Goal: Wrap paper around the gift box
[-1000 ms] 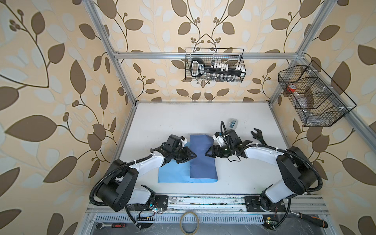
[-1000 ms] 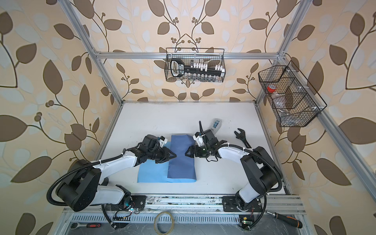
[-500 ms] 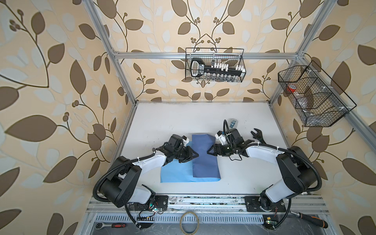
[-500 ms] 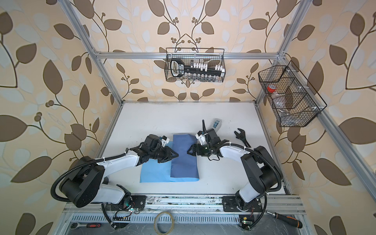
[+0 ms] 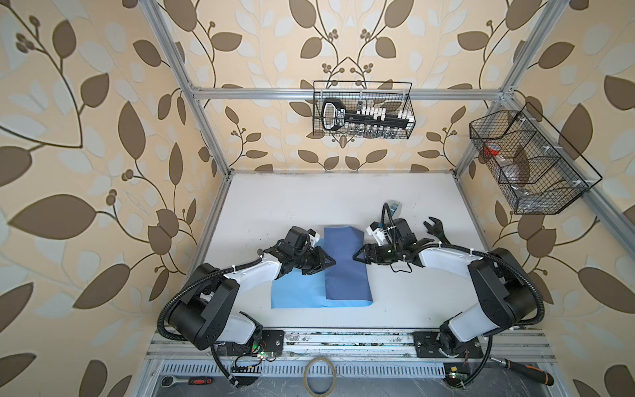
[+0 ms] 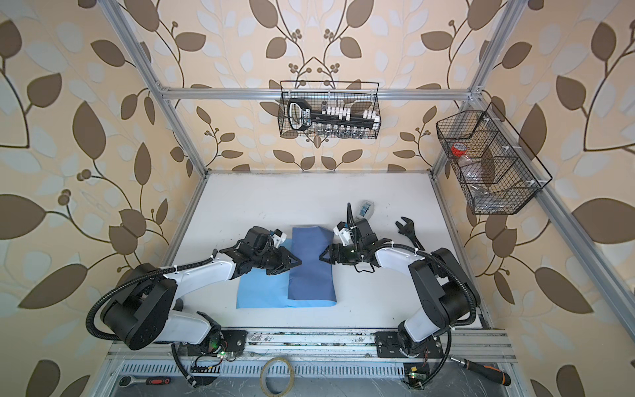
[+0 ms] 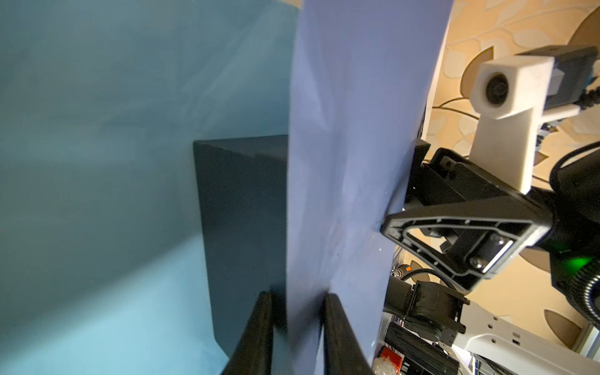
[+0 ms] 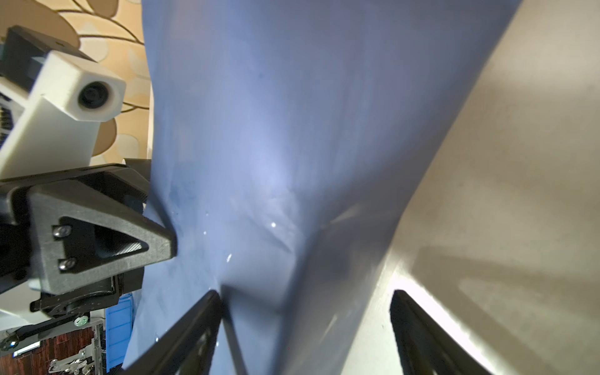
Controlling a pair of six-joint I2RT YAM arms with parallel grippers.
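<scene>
You have no text here that reads cleanly. The black socket rail [image 5: 378,120] in the back wire basket [image 5: 395,99] wears a white-printed label by its handle — too small and blurred to make out. The small dispenser [image 5: 396,207] shows a blue patch — no legible print.

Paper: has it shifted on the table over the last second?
Yes, slightly. In both top views the paper has slid right, toward the adjustable wrench, which stays put.

2 end effectors (L [image 5: 331,263], R [image 5: 355,256]), 1 paper [image 5: 347,282], 1 gift box [image 7: 240,227], 2 baskets [image 5: 360,82] [image 5: 536,202], 1 wrench [image 5: 435,231].
</scene>
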